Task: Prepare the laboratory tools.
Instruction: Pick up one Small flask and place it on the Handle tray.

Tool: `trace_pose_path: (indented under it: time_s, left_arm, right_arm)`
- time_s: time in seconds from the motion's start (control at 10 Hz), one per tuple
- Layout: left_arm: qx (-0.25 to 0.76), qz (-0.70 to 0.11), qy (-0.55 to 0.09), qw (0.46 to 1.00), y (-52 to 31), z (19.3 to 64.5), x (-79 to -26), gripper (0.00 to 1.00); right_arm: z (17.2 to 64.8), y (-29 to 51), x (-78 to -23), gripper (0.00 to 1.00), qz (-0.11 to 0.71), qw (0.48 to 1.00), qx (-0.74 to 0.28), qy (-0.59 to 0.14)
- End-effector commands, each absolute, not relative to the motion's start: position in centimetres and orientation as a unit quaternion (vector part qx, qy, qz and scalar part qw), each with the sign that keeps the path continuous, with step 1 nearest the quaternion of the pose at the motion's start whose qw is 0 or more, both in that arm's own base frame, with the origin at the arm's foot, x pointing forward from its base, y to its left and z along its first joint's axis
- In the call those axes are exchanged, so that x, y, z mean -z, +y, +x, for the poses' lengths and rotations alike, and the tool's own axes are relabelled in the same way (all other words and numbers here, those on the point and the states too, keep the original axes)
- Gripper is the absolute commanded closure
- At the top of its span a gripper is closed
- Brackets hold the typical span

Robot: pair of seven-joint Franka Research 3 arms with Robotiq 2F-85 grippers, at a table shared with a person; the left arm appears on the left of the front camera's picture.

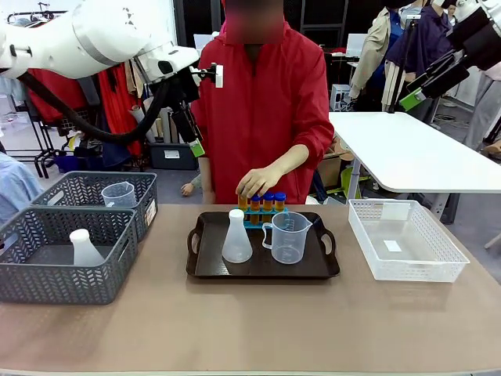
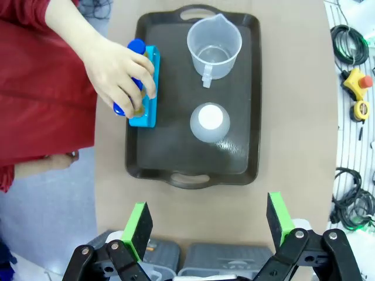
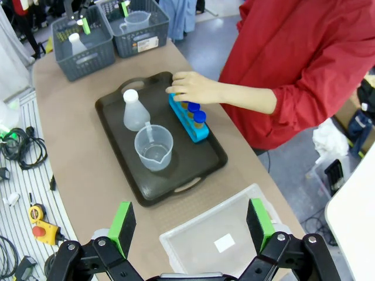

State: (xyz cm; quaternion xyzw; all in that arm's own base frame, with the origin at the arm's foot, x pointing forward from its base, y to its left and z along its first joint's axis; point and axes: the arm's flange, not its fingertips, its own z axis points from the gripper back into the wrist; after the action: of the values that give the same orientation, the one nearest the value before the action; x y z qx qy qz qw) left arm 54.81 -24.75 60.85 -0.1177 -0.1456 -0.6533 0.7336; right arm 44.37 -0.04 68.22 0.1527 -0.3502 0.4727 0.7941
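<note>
Front view: white conical flask (image 1: 236, 238), clear measuring beaker (image 1: 287, 237), blue-capped orange tubes (image 1: 262, 202) on brown tray (image 1: 211, 272); spares remain in grey baskets (image 1: 47, 283); my tools (image 2: 208, 225) (image 3: 190, 225) wide open, empty

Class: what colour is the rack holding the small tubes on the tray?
Bright blue rack, clearest in the right wrist view.

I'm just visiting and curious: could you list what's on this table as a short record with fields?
Tray: dark brown tray, mid-table
On tray: conical flask, measuring beaker, blue rack of blue-capped tubes
Person's hand: hand on the tubes
Robot's left side: two grey baskets, each holding one item
Robot's right side: white basket
Left gripper: open, raised
Right gripper: open, raised
</note>
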Motion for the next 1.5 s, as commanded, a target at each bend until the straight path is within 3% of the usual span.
trace_pose_path:
  time_s: [0.0,0.2,0.7,1.4]
  left_arm:
    - [0.647,-0.118,-0.14,0.74,-24.6,55.0,-60.9,0.0]
    - [0.653,-0.119,-0.145,0.734,-24.8,54.9,-60.7,0.0]
    - [0.602,-0.236,-0.204,0.735,-17.9,52.4,-63.6,0.0]
    - [0.618,-0.215,-0.299,0.694,-12.1,52.5,-68.8,0.0]
  right_arm:
    - [44.4,-0.1,-68.4,0.0,0.158,0.791,-0.474,-0.352]
    - [44.4,-0.1,-68.4,0.0,0.158,0.791,-0.474,-0.352]
    - [44.4,-0.1,-68.4,0.0,0.158,0.791,-0.474,-0.352]
    - [44.4,-0.1,-68.4,0.0,0.158,0.791,-0.474,-0.352]
